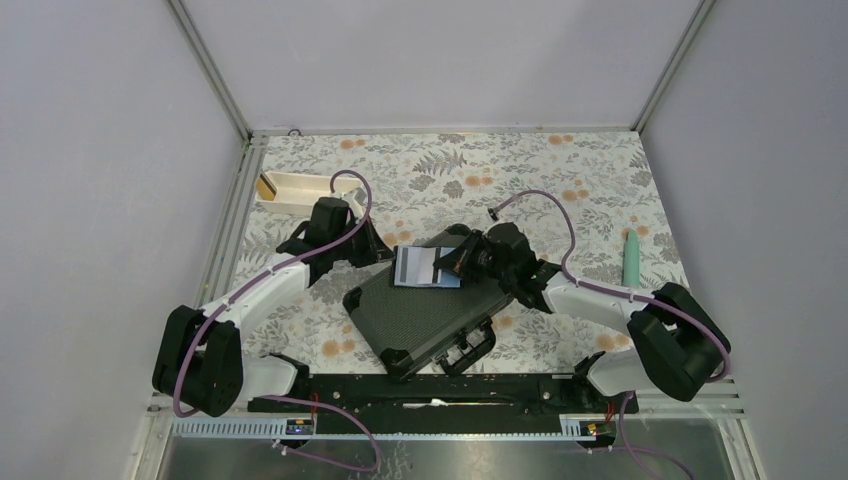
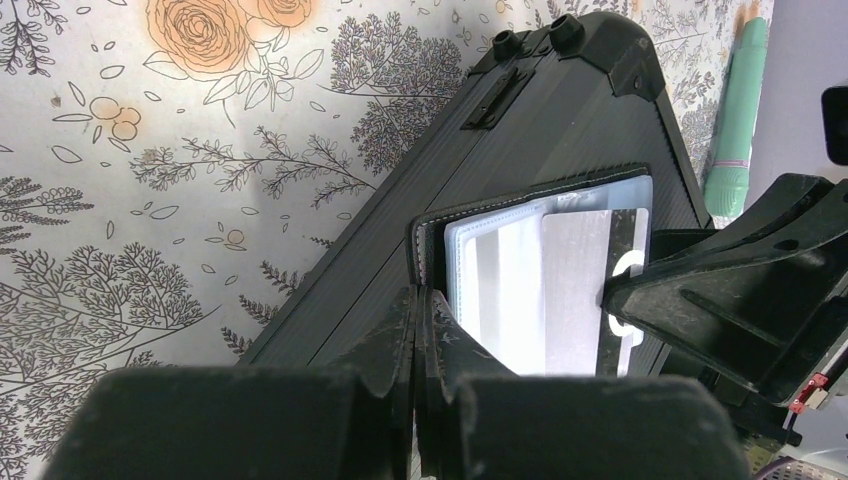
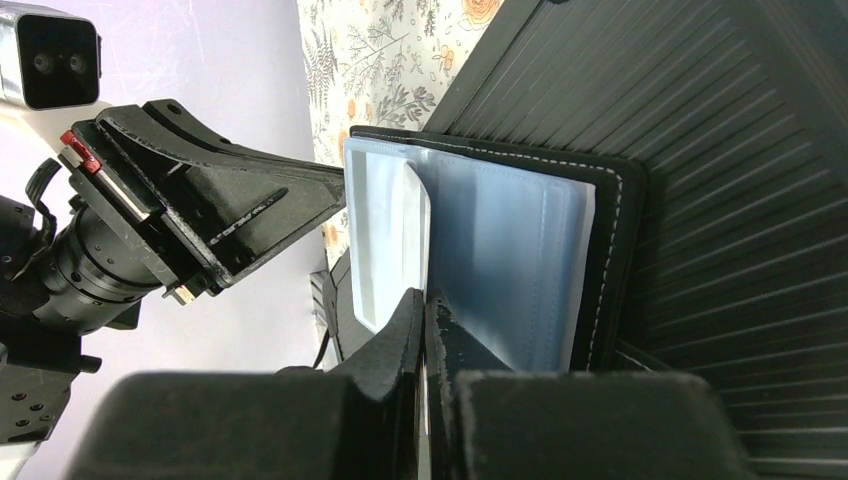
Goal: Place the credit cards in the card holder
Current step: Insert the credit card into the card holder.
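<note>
Left gripper (image 2: 416,305) — pinching card holder, right gripper (image 3: 424,308) — pinching pale card

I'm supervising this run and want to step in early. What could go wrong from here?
The card holder lies open on the ribbed black case, so a push from the right tool may slide it. The pale card it pinches could miss the pocket and bend. The left tool is close; the two could collide.

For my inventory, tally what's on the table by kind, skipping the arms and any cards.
Hard case: 1
Card holder: 1
Tray: 1
Green tube: 1
Total: 4
</note>
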Robot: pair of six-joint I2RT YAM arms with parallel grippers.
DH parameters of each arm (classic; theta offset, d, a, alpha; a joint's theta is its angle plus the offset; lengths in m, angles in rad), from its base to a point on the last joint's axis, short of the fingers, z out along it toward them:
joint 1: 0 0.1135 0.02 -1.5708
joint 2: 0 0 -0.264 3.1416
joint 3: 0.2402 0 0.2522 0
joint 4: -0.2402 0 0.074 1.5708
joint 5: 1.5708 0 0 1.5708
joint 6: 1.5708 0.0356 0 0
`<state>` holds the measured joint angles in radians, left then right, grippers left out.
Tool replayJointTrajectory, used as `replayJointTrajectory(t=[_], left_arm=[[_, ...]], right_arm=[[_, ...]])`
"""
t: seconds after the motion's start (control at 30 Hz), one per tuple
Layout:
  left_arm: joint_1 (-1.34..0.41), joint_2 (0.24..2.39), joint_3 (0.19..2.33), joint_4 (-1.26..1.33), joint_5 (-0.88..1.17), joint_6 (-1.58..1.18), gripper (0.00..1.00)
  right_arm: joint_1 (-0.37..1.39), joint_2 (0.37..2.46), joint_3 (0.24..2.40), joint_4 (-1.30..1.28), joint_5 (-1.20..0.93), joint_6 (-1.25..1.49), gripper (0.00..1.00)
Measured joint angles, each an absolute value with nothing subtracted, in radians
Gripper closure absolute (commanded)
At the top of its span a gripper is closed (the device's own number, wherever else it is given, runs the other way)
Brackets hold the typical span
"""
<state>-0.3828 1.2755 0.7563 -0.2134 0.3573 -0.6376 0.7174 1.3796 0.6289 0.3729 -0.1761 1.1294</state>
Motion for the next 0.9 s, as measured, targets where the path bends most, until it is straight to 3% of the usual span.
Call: replayJointTrajectory(t=[0.67, 0.9], left_arm=[[-0.381, 1.258, 0.743, -0.205, 0.343, -0.641, 1.00], [-0.380, 1.250, 0.742, -0.203, 0.343, -0.649, 1.00]], right_arm=[[0.750, 1.458, 0.642, 0.462, -0.191, 1.181, 1.00], [0.764, 1.487, 0.685, 0.432, -0.192, 1.170, 0.86]])
